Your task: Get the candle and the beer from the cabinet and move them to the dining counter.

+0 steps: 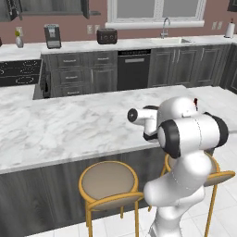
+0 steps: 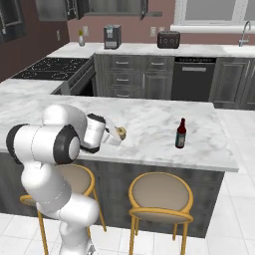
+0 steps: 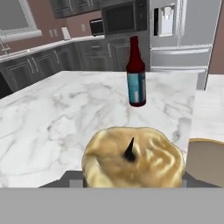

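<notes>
Seen from the right base view: white arm folded low over the near edge of the dining counter (image 2: pixel 149 114), gripper (image 2: pixel 115 136) stretched out level above the marble, just inside that near edge; candle (image 2: pixel 121 132) sitting at the tip of the jaws, a small pale-yellow stub close over the counter top; contact with the marble hard to judge.

Seen from the hand view: candle (image 3: pixel 133 159) pressed up close to the lens, lumpy yellow top with a short dark wick, dark jaw parts showing at either side of it; jaws partly spread and closed around the candle, gripping it by its sides.

Beer (image 2: pixel 181 134) upright on the same counter, toward the right end, near the front edge and well apart from the candle; dark red glass, narrow neck, red cap; in the hand view beer (image 3: pixel 136 73) standing beyond the candle, label facing the camera; in the left base view just the red cap (image 1: pixel 196 100) peeking over the arm's white shoulder.

Below the counter's near edge: round stools (image 2: pixel 161 194) with yellow legs and tan seats, tucked against the dark base.

Along the far wall: worktop with a coffee machine (image 2: pixel 112 36) and a toaster (image 2: pixel 168 39), sink faucet (image 2: pixel 244 31) toward the right, dark cooktop (image 2: pixel 47 67) on the left run; wall cabinet (image 2: pixel 60 8) at the top left, doors in dark wood grain.
</notes>
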